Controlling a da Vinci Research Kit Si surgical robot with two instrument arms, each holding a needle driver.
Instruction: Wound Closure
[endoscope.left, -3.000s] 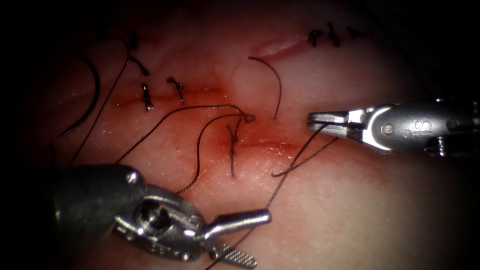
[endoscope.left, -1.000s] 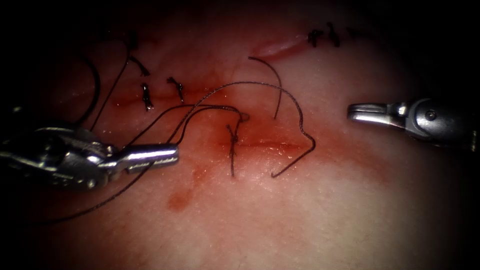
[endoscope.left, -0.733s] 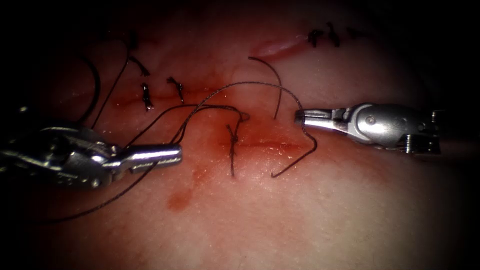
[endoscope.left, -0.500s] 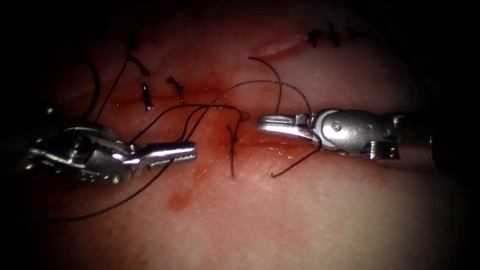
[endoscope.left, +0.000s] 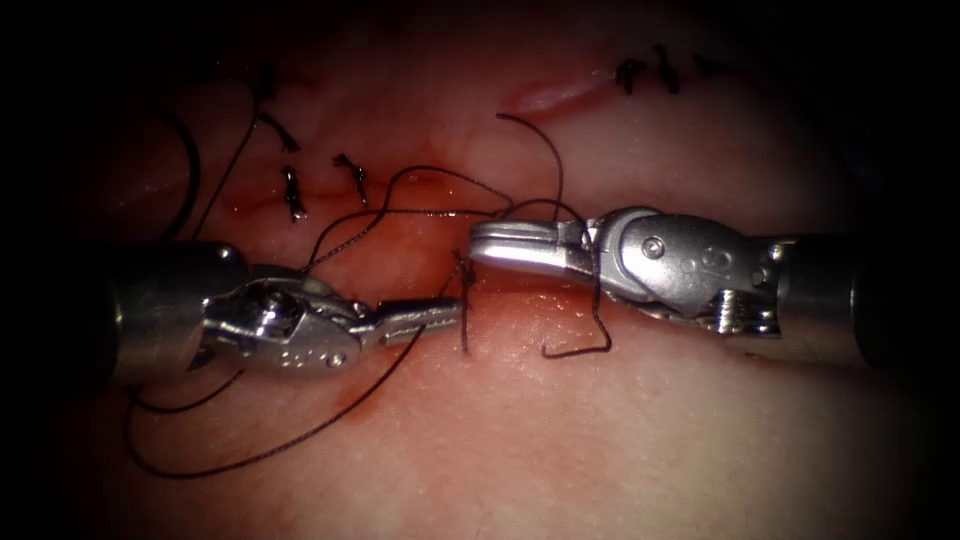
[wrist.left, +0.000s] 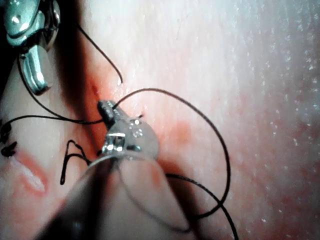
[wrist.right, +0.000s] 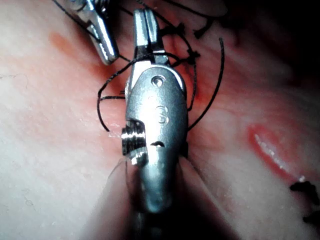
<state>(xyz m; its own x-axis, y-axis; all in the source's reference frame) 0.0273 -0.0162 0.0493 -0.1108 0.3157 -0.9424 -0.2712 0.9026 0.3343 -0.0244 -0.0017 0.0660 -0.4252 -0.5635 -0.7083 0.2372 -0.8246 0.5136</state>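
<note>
- The left steel needle driver (endoscope.left: 445, 315), fingers closed, grips the thin dark thread (endoscope.left: 420, 170) at centre.
- The right steel needle driver (endoscope.left: 490, 240), fingers closed and empty, has thread across its neck.
- The dark curved needle (endoscope.left: 192, 175) lies free on the tissue (endoscope.left: 600, 450), upper left.
- In my judgement, only gentle tension is wise here.

Dark thread (endoscope.left: 440, 178) loops slackly over the red-stained tissue (endoscope.left: 620, 430) around the knotted stitch (endoscope.left: 465, 290) on the cut.

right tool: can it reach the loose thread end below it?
Probably yes: the thread end lies bare on the tissue just below the right tool, nothing between. But thread loops round its shut, empty jaws. Left tool holds thread; needle lies on tissue, far left.
</note>
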